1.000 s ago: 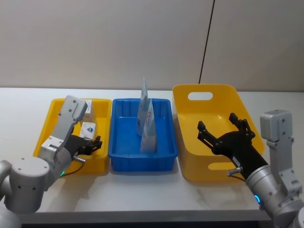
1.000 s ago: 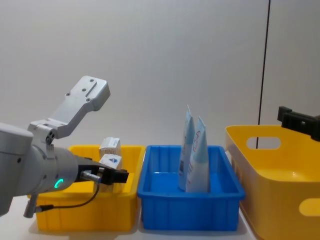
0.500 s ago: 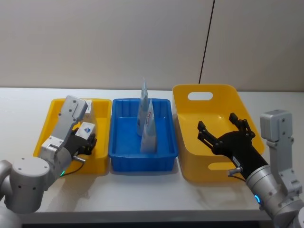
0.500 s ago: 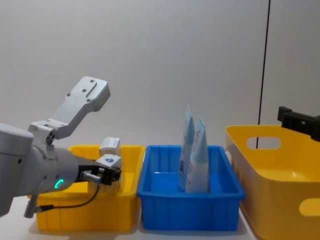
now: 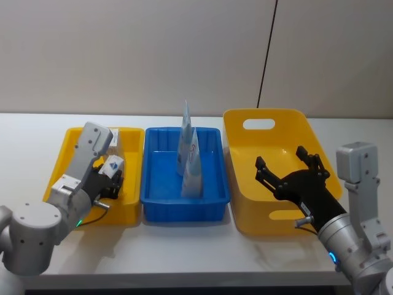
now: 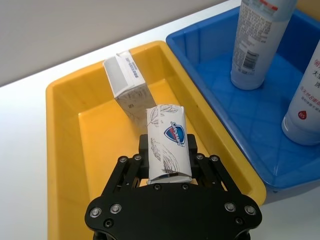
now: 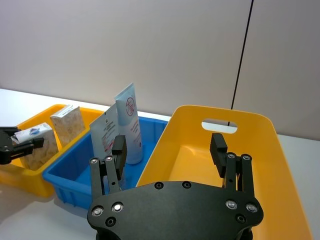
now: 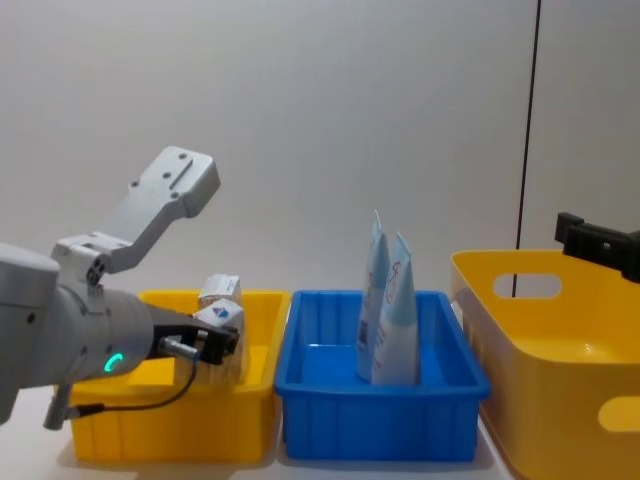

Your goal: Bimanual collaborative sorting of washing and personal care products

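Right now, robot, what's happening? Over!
Left gripper shut on small carton, over small yellow bin. Right gripper open, over big yellow bin. Second carton standing farther back in small bin.

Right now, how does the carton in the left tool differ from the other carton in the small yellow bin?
The held carton is clamped in the left tool, still on the floor of the small yellow bin; the free carton stands on that floor, farther back. The held carton shows leaf drawings and a blue shield logo; the free carton shows plain faces with small print. Both are small pale boxes.
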